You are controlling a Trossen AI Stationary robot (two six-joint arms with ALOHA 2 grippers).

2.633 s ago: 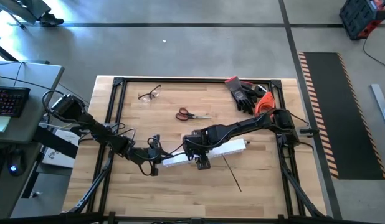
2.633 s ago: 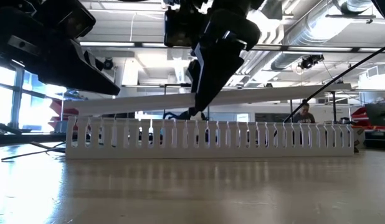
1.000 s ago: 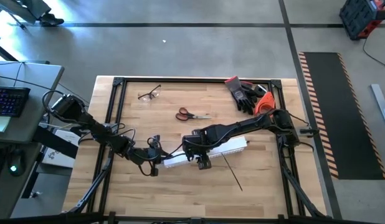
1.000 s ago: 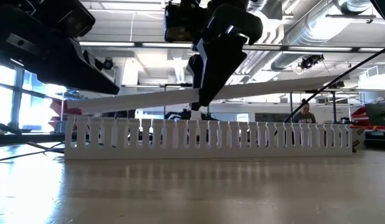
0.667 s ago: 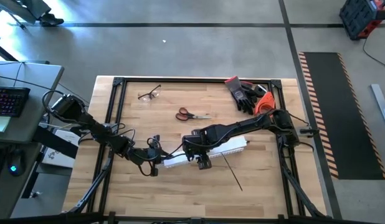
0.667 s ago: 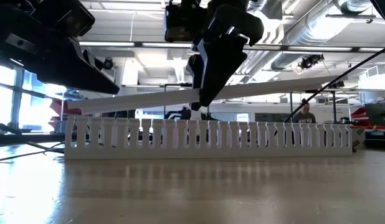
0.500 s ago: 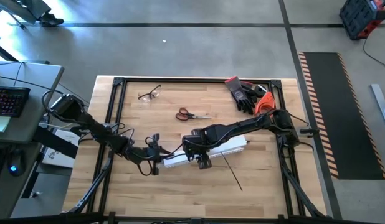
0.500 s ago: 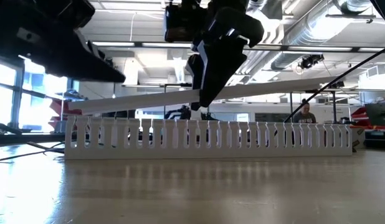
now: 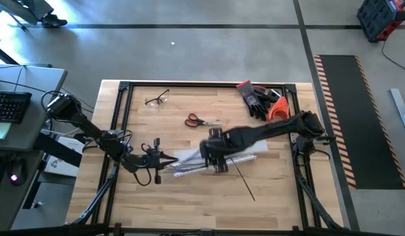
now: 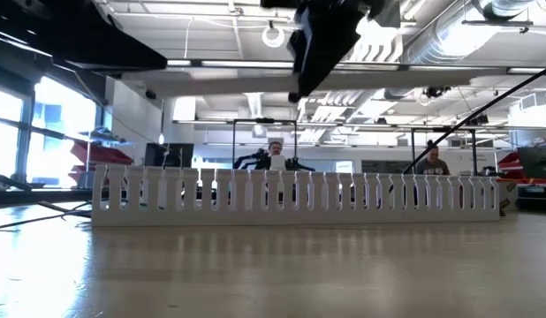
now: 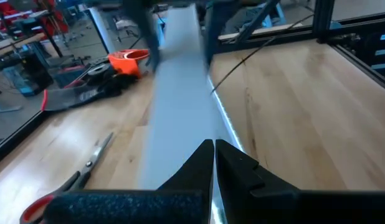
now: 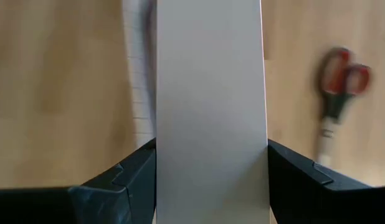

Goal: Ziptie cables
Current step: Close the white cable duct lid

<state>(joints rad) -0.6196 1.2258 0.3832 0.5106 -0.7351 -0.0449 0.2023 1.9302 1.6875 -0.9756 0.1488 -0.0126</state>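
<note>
Motion blur smears the white cover strip and the right pincer in the high view. The cables in the slotted duct are too small to make out. In the low view, both arms are cut off at the top edge.

White slotted duct; flat white cover strip. Red-handled scissors. Black gloves, orange item beside them, possibly another glove. Pale wood-grain table, black frame. Thin black ziptie.
</note>
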